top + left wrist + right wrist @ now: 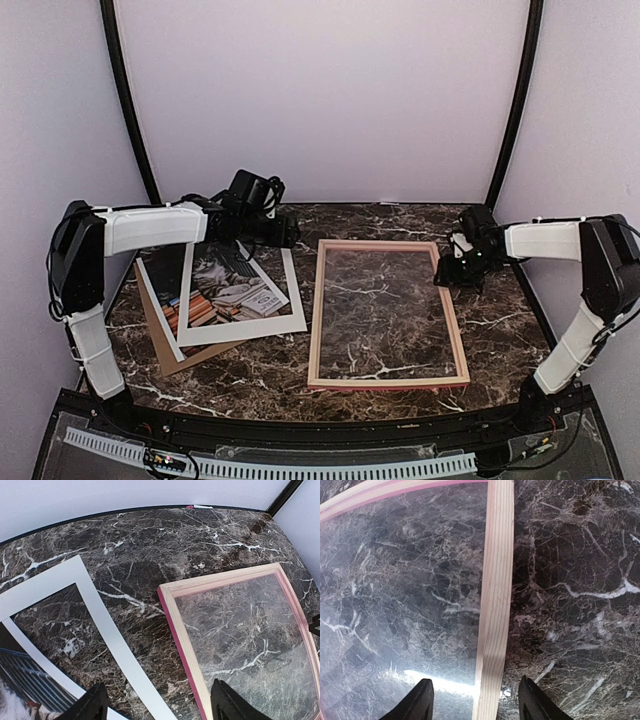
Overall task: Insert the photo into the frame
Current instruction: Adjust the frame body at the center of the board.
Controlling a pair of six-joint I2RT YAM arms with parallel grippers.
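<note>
- Progress: early, nothing inserted yet. The photo (225,290) is not in the frame (316,320).
- The photo lies flat on the left side of the table (500,310), under a white mat (240,328). The cat and books show through the mat's window.
- Both sit on a brown backing board (175,355), whose corner pokes out at the near left.
- The frame lies flat at centre-right, just beside the mat and not touching it. The marble shows through the pane, so there is nothing inside.
- Left gripper (160,705) hovers over the far end of the mat, near the frame's far-left corner. Its fingers are spread with only tabletop, mat edge and the frame's left rail in view between them, so it holds nothing.
- Right gripper (476,702) is at the frame's right rail, toward the far end. One finger is on each side of the pale wood, with a gap showing on both sides. It straddles the rail but is not clamped on it, so I read it as open.
- Left to do, by my judgement: all of it. The print has to be freed from under the mat, carried across and laid inside the rails, then mat and backing if wanted.
- Risk: the thin paper lies flat on the board and will be hard to pinch — it may drag the mat with it.
</note>
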